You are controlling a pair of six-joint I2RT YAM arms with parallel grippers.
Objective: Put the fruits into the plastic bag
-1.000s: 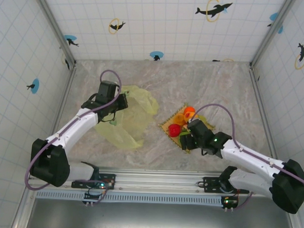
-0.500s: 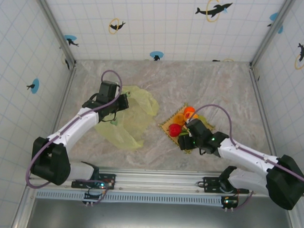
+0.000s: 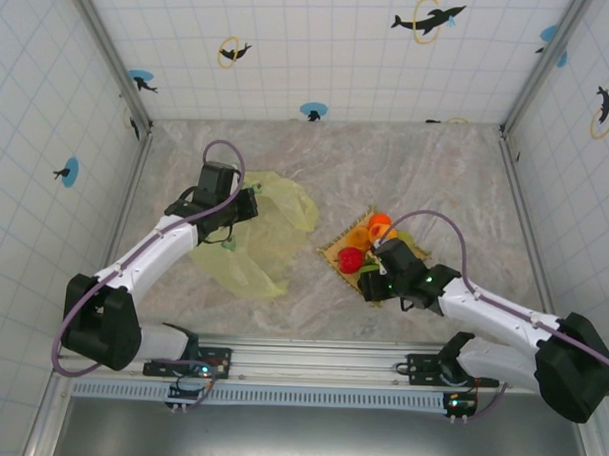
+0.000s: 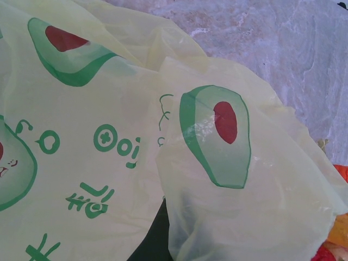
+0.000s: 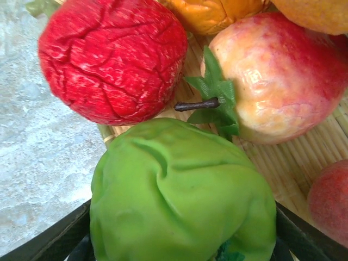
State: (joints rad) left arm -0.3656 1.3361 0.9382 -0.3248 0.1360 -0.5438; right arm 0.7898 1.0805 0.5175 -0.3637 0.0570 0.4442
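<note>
Trouble looms on the mat (image 5: 296, 163): the soft green fruit (image 5: 182, 201) could squirt free, or drag its neighbours off, if the right hand (image 3: 371, 282) lifts it carelessly. The red fruit (image 5: 111, 57) sits just beside it at upper left of the wrist frame, and a pink-yellow fruit (image 5: 277, 76) lays its leaf and stem against its top. The hand is spread around the green fruit, its dark fingers (image 5: 57, 239) flanking it at the frame's bottom corners; whether they press yet cannot be told. A second worry is the bag (image 3: 259, 236), lying limp on the surface (image 3: 407, 172) left of centre in the overhead frame, well apart from the mat at centre right. The left hand (image 3: 235, 212), pressed together, appears to pinch the film at the bag's upper left edge. A mouth held at one point may sag shut before any fruit arrives.
</note>
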